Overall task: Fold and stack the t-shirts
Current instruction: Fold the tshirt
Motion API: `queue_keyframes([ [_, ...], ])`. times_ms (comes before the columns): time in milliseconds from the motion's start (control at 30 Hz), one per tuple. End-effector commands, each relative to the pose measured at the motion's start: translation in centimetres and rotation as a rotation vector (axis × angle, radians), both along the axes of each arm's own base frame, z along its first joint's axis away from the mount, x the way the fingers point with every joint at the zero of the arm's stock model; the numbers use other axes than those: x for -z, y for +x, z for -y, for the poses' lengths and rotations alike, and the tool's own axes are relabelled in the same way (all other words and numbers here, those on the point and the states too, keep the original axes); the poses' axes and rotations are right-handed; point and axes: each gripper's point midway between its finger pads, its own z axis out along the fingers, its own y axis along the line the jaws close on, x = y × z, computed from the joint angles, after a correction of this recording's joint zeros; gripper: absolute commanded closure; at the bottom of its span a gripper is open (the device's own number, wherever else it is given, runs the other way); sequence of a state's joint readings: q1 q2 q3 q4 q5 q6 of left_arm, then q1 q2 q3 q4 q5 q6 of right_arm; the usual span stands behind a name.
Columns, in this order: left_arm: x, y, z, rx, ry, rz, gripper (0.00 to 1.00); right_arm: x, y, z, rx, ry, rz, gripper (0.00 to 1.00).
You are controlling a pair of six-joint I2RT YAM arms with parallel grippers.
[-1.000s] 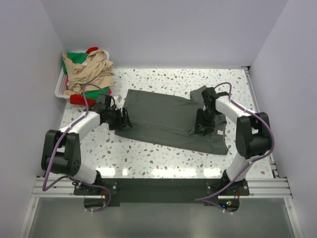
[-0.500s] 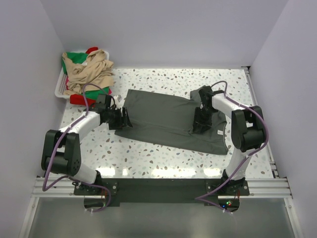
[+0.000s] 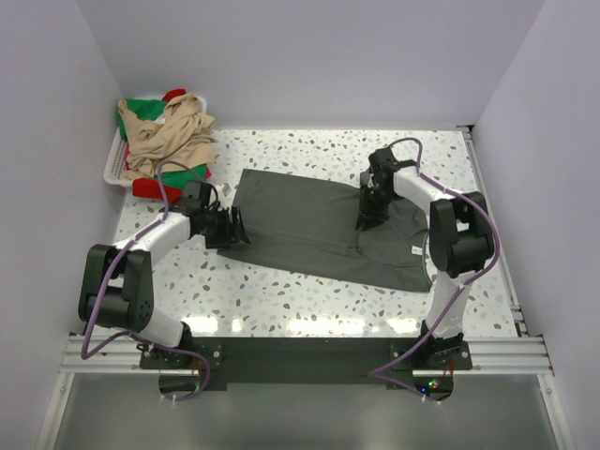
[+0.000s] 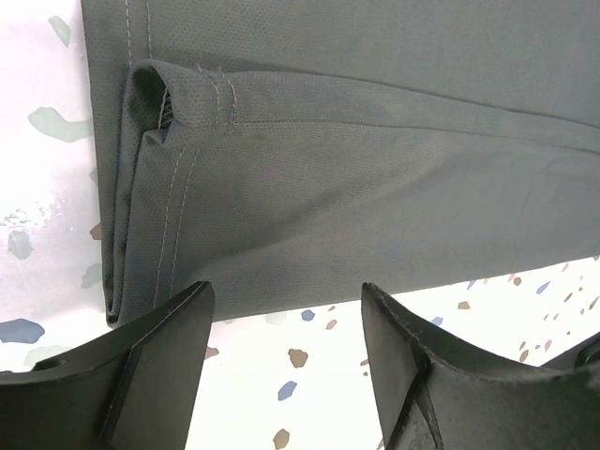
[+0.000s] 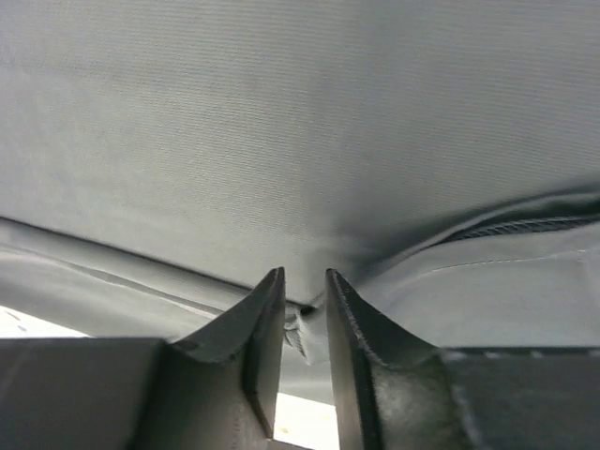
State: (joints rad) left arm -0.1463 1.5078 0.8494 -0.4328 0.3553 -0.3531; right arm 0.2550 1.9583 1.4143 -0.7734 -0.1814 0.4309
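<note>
A large dark grey t-shirt (image 3: 300, 220) lies spread on the speckled table, with its small white neck label (image 3: 413, 249) at the right. My left gripper (image 3: 232, 228) is open at the shirt's left hem. In the left wrist view the folded hem (image 4: 281, 187) lies just ahead of the open left gripper (image 4: 286, 375), with bare table between the fingers. My right gripper (image 3: 367, 216) is nearly shut just over the grey shirt, holding nothing. In the right wrist view cloth (image 5: 300, 141) lies beneath the right gripper's empty fingers. Beige (image 3: 171, 136), green (image 3: 141, 111) and red (image 3: 150, 187) shirts are piled at the back left.
A white plastic basket (image 3: 112, 170) holds the pile of shirts in the back left corner, against the left wall. White walls close in the table on three sides. Speckled tabletop (image 3: 309, 291) lies between the grey shirt and the arm bases.
My right gripper has moved away from the bases and slightly left over the grey shirt. The left arm has barely moved.
</note>
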Motion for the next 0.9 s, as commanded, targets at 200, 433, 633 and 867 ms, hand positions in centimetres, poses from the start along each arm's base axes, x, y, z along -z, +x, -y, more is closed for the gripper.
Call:
queue_keyframes([
  [200,0.6,0.2,-0.3,0.020,0.019,0.019,0.31,-2.7,0.5,-2.4,-0.063,0.093,0.069,0.72],
  [433,-0.6,1.6,-0.1,0.023,0.016,0.068,0.31,-8.5,2.0,-2.0,-0.042,0.079,0.195,0.54],
  [633,-2.2,2.6,-1.4,-0.023,0.078,0.140,0.31,-9.8,-0.3,-0.4,0.021,0.029,0.196,0.48],
  [867,-2.1,2.8,-2.8,-0.062,0.127,0.168,0.31,-6.1,-5.1,3.3,0.106,-0.053,0.113,0.44],
])
